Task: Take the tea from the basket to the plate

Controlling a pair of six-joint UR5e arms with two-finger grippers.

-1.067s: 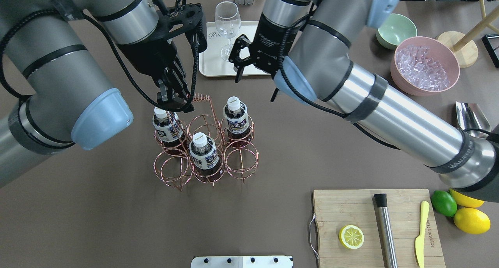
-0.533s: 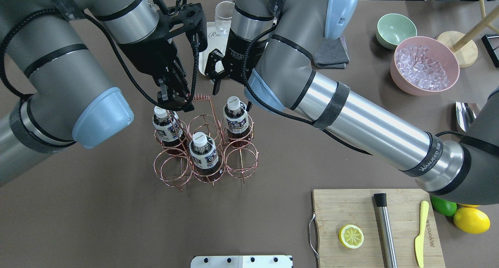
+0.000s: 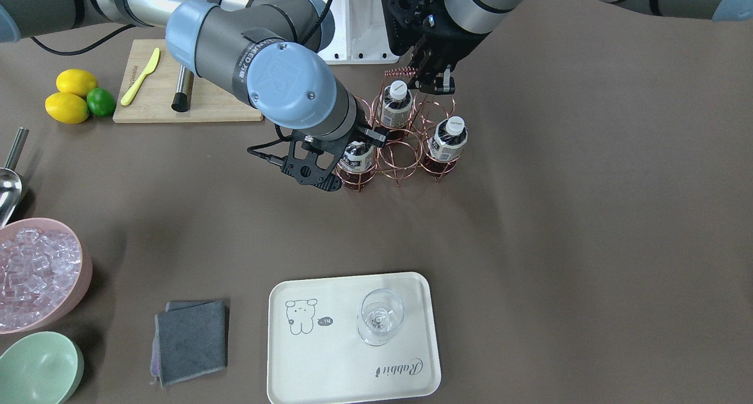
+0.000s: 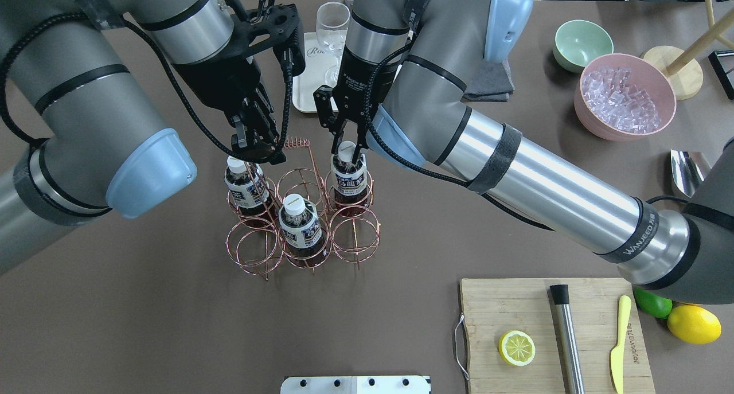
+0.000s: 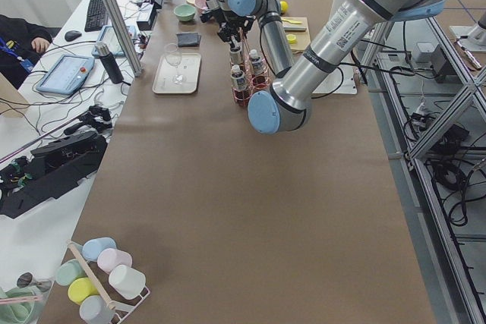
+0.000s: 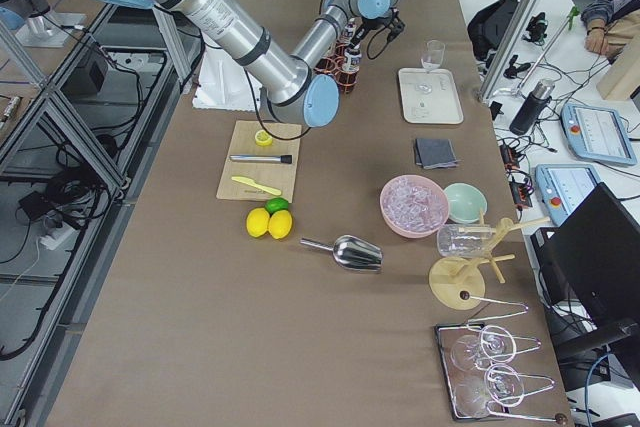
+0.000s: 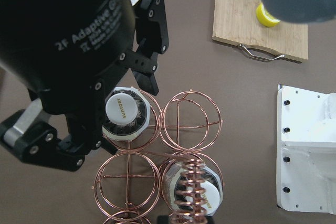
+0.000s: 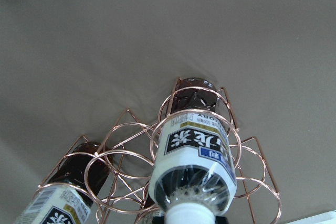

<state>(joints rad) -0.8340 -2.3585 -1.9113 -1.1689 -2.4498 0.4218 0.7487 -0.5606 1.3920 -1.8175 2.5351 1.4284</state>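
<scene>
Copper wire basket (image 3: 412,134) sits twelve o'clock of the Rabbit plate (image 3: 329,363) in the front view; overhead, the left gripper (image 4: 258,152), jaws pinched on the twisted-wire handle (image 4: 295,144), seemingly steadies it while the right gripper (image 4: 344,151), jaws apart, straddles the basket's two-o'clock tea bottle (image 4: 347,182), whose cap (image 7: 122,107) the left wrist view shows unclamped.

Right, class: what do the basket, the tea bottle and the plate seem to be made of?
The basket: bent metal wire, shiny copper-coloured finish. The tea bottle: clear thin plastic, dark drink showing through; glossy printed label. The plate: smooth cream, probably plastic or melamine, possibly ceramic.
</scene>
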